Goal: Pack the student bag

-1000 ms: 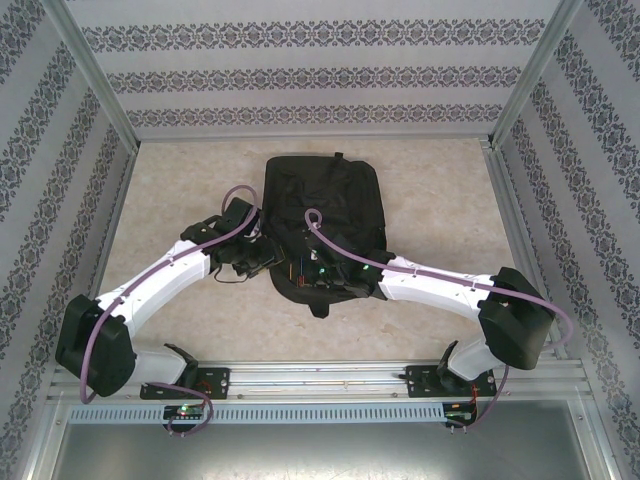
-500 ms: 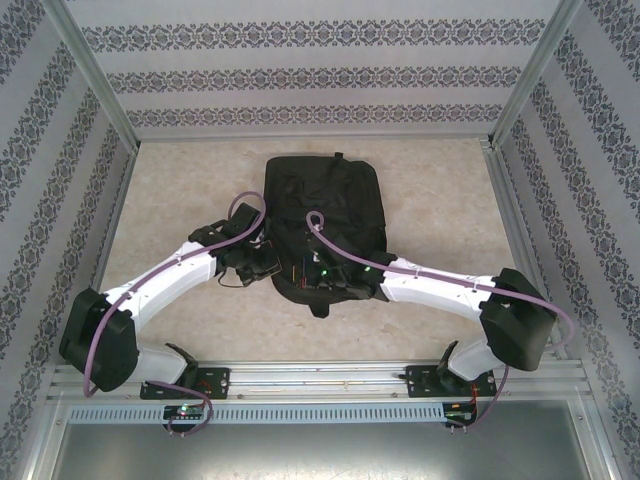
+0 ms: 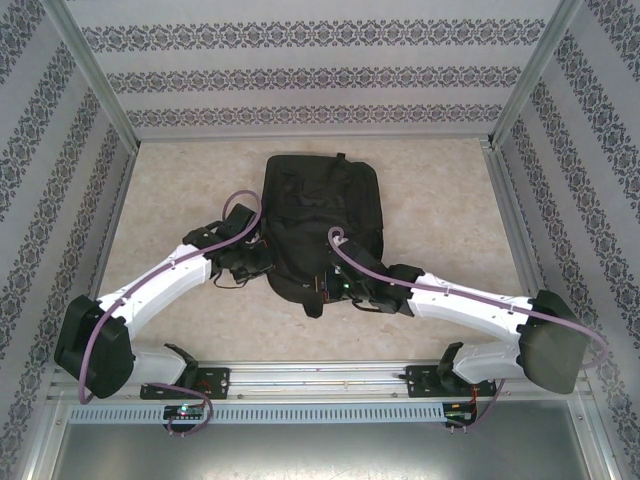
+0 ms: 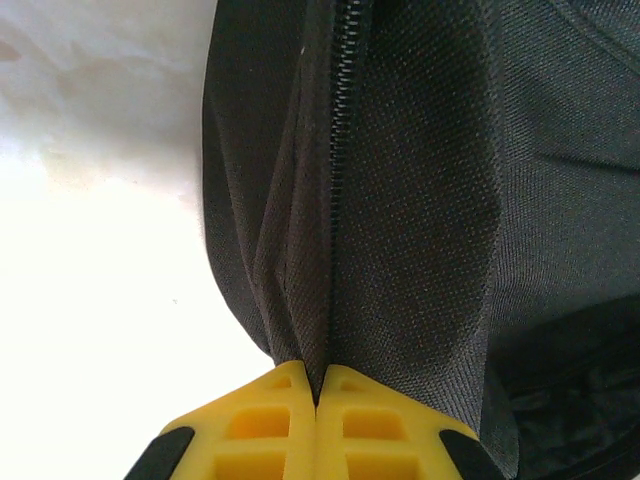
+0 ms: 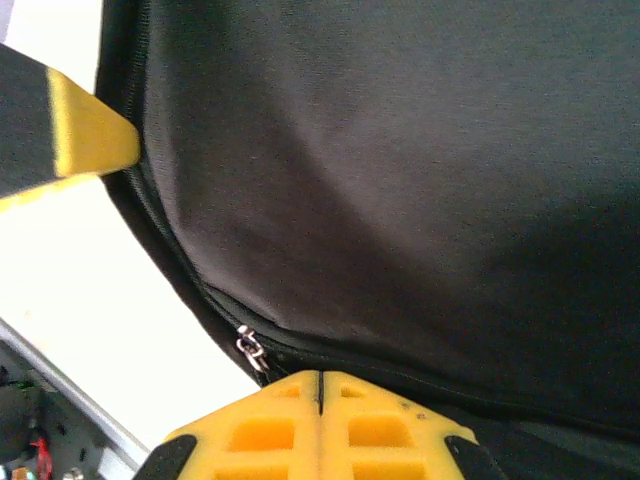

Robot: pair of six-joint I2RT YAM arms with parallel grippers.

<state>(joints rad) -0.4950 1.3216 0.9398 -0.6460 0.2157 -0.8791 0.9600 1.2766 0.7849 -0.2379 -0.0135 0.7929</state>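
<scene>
The student bag [image 3: 320, 215], a large black backpack, lies flat in the middle of the table. My left gripper [image 3: 258, 262] is at its lower left edge. In the left wrist view the yellow fingers [image 4: 318, 385] are shut on a fold of the bag's fabric [image 4: 430, 180] beside a closed zipper [image 4: 342, 120]. My right gripper [image 3: 338, 286] is at the bag's near edge. There the yellow tips [image 5: 320, 378] meet, shut, right against the zipper seam next to a small metal zipper ring [image 5: 248, 348]. I cannot tell whether anything is pinched between them.
Patterned walls and metal frame posts [image 3: 95, 85] enclose the beige table [image 3: 180, 180] on three sides. A metal rail [image 3: 320, 380] carrying both arm bases runs along the near edge. A strap [image 3: 316, 305] trails from the bag toward the rail.
My left gripper has shut on the bag's side fabric. The right arm has swung out to the right, and its gripper has slid slightly right along the bag's near edge.
</scene>
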